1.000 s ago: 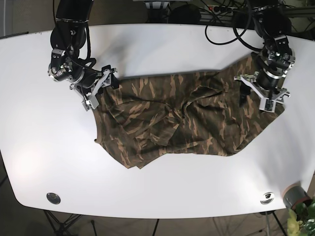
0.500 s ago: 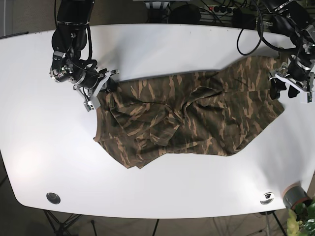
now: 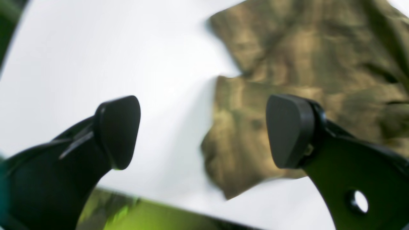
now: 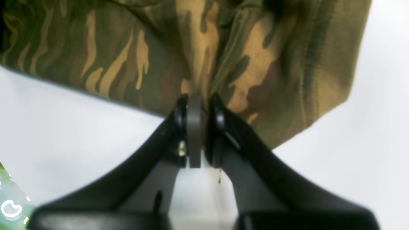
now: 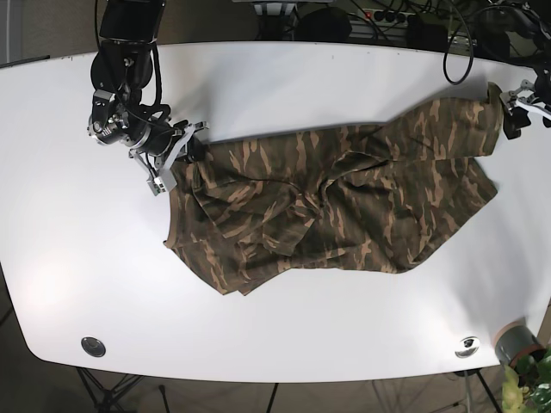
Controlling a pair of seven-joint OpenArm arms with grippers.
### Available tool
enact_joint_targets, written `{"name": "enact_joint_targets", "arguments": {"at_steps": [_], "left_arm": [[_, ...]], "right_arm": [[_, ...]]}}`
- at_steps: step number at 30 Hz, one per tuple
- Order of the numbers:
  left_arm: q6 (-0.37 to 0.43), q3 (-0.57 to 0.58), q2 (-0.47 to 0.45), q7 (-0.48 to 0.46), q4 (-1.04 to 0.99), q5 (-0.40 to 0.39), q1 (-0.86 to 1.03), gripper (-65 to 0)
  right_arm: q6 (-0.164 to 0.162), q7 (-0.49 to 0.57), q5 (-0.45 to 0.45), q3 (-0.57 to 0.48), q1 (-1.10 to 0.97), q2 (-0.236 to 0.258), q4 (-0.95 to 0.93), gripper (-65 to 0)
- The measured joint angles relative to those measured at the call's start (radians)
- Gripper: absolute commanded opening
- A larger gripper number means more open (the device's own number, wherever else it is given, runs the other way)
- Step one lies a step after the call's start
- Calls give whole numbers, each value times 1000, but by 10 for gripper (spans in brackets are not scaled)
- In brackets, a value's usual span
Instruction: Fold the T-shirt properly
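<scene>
In the left wrist view, our left end effector (image 3: 204, 131) is wide apart and holds nothing — the T-shirt (image 3: 306, 73) lies just past it on the white surface (image 3: 111, 54).

In the right wrist view, our right end effector (image 4: 200, 105) pinches the shirt's edge.

In the base view, the shirt lies crumpled — we think we are spreading it, so the left must grab a corner next.

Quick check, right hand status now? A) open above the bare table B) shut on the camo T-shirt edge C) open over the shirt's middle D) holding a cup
B: in the right wrist view the right hand has its fingers pressed together with a pinch of the camo T-shirt bunched between them at its edge.
</scene>
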Motion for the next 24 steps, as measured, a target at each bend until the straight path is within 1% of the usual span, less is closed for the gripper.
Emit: {"name": "enact_joint_targets", "arguments": {"at_steps": [2, 6, 7, 12, 17, 21, 22, 24], "left_arm": [[0, 4, 4, 14, -25, 12, -13, -57], [-4, 13, -22, 2, -97, 2, -40, -57], [-3, 27, -32, -10, -128, 2, -49, -57], [2, 90, -43, 5, -252, 19, -114, -57], [0, 165, -47, -2, -333, 6, -161, -58], [0, 206, -46, 2, -356, 7, -170, -60], [0, 214, -47, 0, -357, 7, -169, -68], [0, 231, -48, -2, -358, 7, -168, -107]], "right_arm": [[0, -1, 0, 0, 0, 0, 0, -628], [0, 1, 2, -1, 0, -2, -1, -628], [0, 1, 2, -1, 0, -2, -1, -628], [0, 1, 0, -1, 0, -3, -1, -628], [0, 1, 3, -2, 0, -3, -1, -628], [0, 0, 3, 1, 0, -3, -1, -628], [0, 1, 3, 3, -1, -3, -1, -628], [0, 1, 4, 3, -1, -3, -1, -628]]}}
